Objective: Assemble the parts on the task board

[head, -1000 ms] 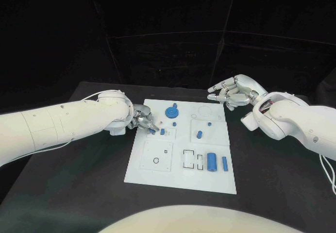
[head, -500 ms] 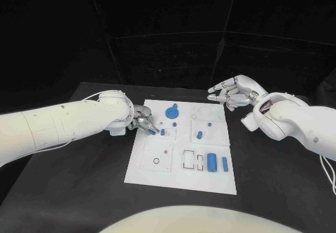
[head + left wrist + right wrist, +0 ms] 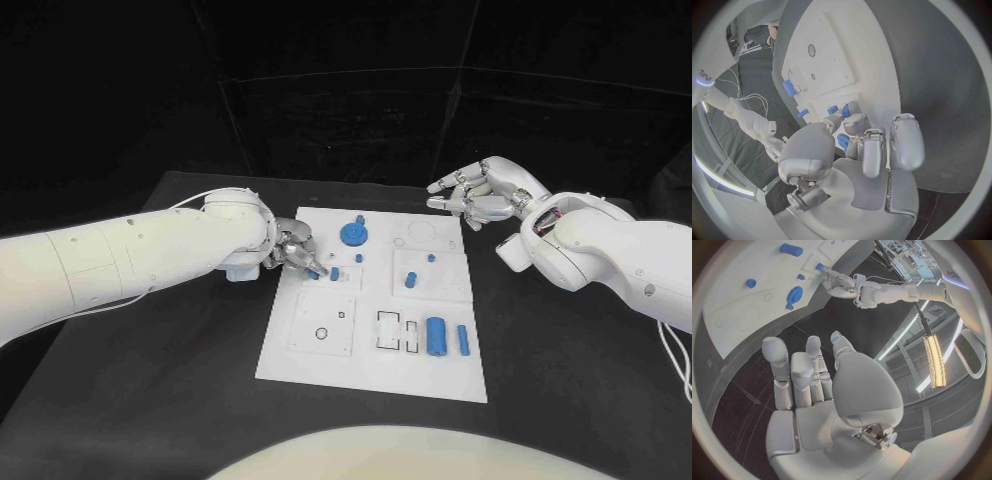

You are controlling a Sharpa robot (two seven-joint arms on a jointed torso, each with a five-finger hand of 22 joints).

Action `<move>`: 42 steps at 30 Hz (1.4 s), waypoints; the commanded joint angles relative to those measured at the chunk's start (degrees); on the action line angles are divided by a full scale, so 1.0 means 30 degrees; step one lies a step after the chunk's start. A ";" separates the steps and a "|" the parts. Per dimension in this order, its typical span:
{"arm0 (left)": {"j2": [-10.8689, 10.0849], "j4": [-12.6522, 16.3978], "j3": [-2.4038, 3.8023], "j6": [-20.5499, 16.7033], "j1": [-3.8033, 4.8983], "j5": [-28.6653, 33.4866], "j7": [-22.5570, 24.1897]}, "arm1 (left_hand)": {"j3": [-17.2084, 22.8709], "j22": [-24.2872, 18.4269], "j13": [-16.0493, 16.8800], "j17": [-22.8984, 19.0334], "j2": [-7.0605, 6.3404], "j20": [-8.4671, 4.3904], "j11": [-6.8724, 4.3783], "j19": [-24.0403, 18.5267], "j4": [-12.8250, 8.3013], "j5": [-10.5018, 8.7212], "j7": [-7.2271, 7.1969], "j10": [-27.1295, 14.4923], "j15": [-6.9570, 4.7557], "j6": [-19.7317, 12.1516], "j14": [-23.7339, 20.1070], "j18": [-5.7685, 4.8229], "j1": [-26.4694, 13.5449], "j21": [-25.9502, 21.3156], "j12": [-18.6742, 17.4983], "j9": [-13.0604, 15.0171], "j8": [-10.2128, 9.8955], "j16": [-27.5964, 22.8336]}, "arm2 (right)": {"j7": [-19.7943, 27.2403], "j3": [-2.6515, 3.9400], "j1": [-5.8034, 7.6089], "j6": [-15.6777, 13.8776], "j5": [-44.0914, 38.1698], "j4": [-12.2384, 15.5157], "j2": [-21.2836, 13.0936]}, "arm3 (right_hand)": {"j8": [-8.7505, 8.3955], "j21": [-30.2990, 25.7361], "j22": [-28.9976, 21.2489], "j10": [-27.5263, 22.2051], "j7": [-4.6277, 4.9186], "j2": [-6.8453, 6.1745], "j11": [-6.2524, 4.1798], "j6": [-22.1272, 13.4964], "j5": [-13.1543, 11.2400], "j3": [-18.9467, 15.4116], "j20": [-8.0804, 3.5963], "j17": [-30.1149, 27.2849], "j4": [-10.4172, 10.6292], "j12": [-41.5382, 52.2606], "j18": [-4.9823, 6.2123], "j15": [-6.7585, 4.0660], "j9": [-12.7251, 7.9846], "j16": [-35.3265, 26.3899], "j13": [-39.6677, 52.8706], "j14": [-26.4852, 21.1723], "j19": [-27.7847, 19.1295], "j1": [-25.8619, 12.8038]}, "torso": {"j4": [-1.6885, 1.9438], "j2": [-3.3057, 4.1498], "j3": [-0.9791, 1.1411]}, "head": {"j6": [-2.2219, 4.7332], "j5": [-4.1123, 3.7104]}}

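Note:
The white task board [image 3: 368, 370] lies mid-table. My left hand [image 3: 296, 250] hovers at its left edge and pinches a small blue part [image 3: 313, 269] between thumb and fingertips, close beside a short blue peg [image 3: 335, 272] standing in the board. The left wrist view shows that blue part [image 3: 842, 141] in my left hand [image 3: 861, 145] just above the board [image 3: 854, 50]. My right hand [image 3: 483, 190] floats past the board's far right corner, fingers apart and holding nothing. The right wrist view shows my right hand [image 3: 811, 375] off the board [image 3: 729, 270].
On the board are a blue disc with a stub [image 3: 353, 233], an oblong piece [image 3: 410, 277], two tiny pegs, a thick cylinder [image 3: 436, 334] and a thin bar [image 3: 463, 338]. Black table [image 3: 173, 380] surrounds the board.

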 commanded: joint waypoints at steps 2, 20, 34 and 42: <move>0.0039 0.0013 -0.0008 -0.0001 -0.0003 -0.0064 -0.0138 | -0.0060 -0.0011 -0.0045 0.5030 -0.0135 -0.0053 0.0107 0.0417 0.0157 0.0073 0.0048 -0.0119 -0.0068 -0.0090 0.1978 -0.0138 -0.0333 -0.0100 -0.0149 0.0024 -0.0106 0.0063 | 0.0200 0.0011 0.0033 -0.0008 0.0058 0.0028 0.0005 | -0.0036 -0.0072 -0.0016 -0.0100 -0.0011 0.0096 -0.0039 -0.0115 0.0126 -0.0086 0.0039 0.0025 0.0038 -0.0093 0.0319 0.0047 -0.0008 -0.0048 -0.0018 0.0121 -0.0152 -0.0051 | 0.0012 0.0027 -0.0002 | 0.0004 -0.0010; 0.0036 0.0117 -0.0006 -0.0119 -0.0006 -0.0059 -0.0116 | -0.0311 0.0054 0.0009 0.5030 -0.0358 -0.0038 0.0116 0.0430 0.0430 0.0074 0.0049 -0.0104 -0.0056 -0.0053 0.1978 -0.0149 -0.0750 -0.0070 -0.0111 0.0054 -0.0115 0.0063 | 0.0203 0.0011 0.0032 0.0040 0.0058 -0.0007 0.0018 | -0.0036 -0.0072 -0.0016 -0.0100 -0.0011 0.0096 -0.0039 -0.0115 0.0126 -0.0086 0.0039 0.0025 0.0038 -0.0093 0.0319 0.0047 -0.0008 -0.0048 -0.0018 0.0121 -0.0152 -0.0051 | 0.0011 -0.0002 -0.0005 | 0.0050 -0.0030; -0.0292 0.0236 0.0003 -0.1474 -0.0002 0.0370 -0.0032 | -0.0820 -0.0220 -0.0505 0.5030 -0.0680 -0.0022 0.0195 0.0353 0.0882 0.0084 0.0190 -0.0419 -0.0008 -0.0480 0.1978 -0.0088 -0.1282 -0.0339 -0.0497 -0.0021 -0.0418 0.0063 | 0.0193 0.0011 0.0031 0.0033 0.0058 -0.0029 0.0011 | -0.0042 -0.0096 -0.0035 -0.0145 -0.0005 0.0091 -0.0032 -0.0134 0.0131 -0.0114 0.0043 0.0019 0.0055 -0.0140 0.0319 0.0052 -0.0011 -0.0071 -0.0058 0.0124 -0.0164 -0.0056 | 0.0003 0.0018 -0.0005 | 0.0101 -0.0060; -0.0625 0.0438 0.0018 -0.4584 0.0146 0.3481 0.0443 | -0.0427 -0.4079 -0.5558 0.3027 -0.0861 0.0621 0.1285 -0.0991 0.0722 0.0079 0.1394 -0.4334 0.0851 -0.2838 0.1384 0.0596 -0.0321 -0.4009 -0.4844 -0.1052 -0.2327 -0.1219 | 0.0201 0.0011 0.0030 0.0046 0.0061 -0.0106 0.0086 | -0.0042 -0.0096 -0.0035 -0.0145 -0.0005 0.0091 -0.0032 -0.0134 0.0131 -0.0114 0.0043 0.0019 0.0055 -0.0140 0.0319 0.0052 -0.0011 -0.0071 -0.0058 0.0124 -0.0164 -0.0056 | -0.0019 0.0024 -0.0018 | 0.0094 -0.0058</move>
